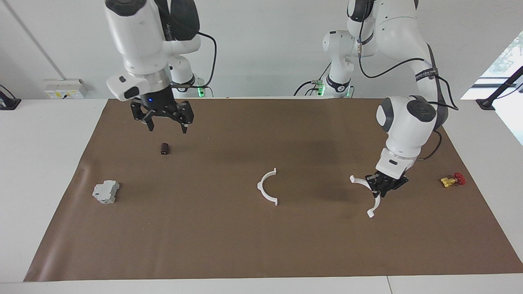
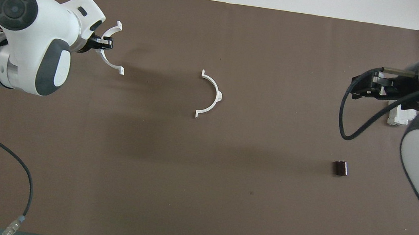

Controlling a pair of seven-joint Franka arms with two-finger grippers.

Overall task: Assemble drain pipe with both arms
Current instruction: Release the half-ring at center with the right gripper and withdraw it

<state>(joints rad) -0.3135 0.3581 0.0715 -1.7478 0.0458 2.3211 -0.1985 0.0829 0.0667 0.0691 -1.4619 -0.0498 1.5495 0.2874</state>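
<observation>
One white half-ring (image 1: 374, 206) of the drain pipe is pinched at its middle by my left gripper (image 1: 380, 190), low over the brown mat toward the left arm's end of the table. Both show in the overhead view, the half-ring (image 2: 111, 65) and the left gripper (image 2: 106, 43). The second half-ring (image 1: 260, 186) lies loose on the mat near the table's middle, also in the overhead view (image 2: 216, 94). My right gripper (image 1: 165, 120) is open and empty, raised over the mat at the right arm's end (image 2: 371, 86).
A small dark cylinder (image 1: 164, 148) lies on the mat under the right gripper's area. A grey boxy block (image 1: 106, 192) sits farther from the robots, at the same end. A small red and yellow part (image 1: 452, 179) lies beside the left gripper. The brown mat (image 1: 261, 245) covers the table.
</observation>
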